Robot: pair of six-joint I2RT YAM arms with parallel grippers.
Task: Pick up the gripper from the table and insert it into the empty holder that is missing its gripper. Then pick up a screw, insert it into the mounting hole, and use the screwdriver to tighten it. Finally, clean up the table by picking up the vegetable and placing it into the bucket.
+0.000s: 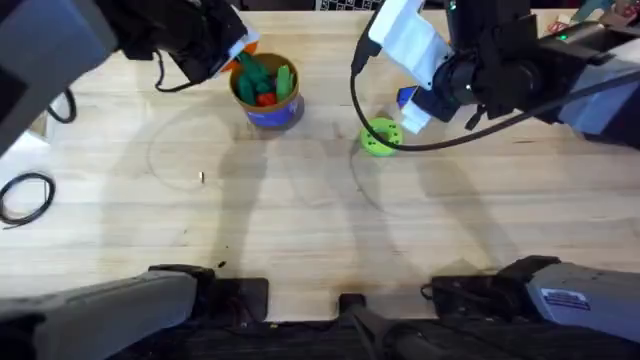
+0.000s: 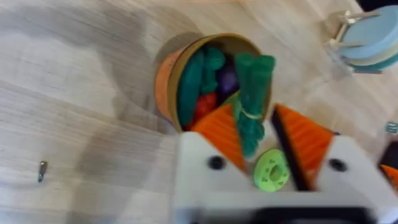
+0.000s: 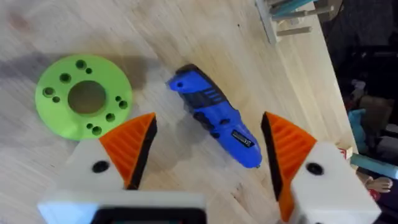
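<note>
Table (image 1: 320, 230): I see light wood; both arms reach to its far half.
Left arm: it goes to the far left of the table, and its gripper (image 2: 256, 134) hangs just above the bucket.
Right arm: it goes to the far right, and its gripper (image 3: 208, 146) hangs over the screwdriver.
Bucket (image 1: 268, 108): it stands upright at the far middle-left. I see a tan rim and a blue-purple wall, and inside are green, red and purple toy pieces.
Screwdriver (image 3: 214, 118): blue, it lies flat on the wood between the two orange pads of the right gripper, which are wide apart and do not touch it. It is just beside the green disc.
Green disc (image 3: 83, 96): flat, bright green, with a big middle hole and small holes around. It lies right of the bucket.
Vegetable (image 2: 252, 99): dark green, it is pinched between the orange pads of the left gripper. It is upright over the open bucket, partly above the rim.
Screw (image 2: 41, 170): small and grey, it lies alone on the wood, well apart from the bucket, nearer to me.
</note>
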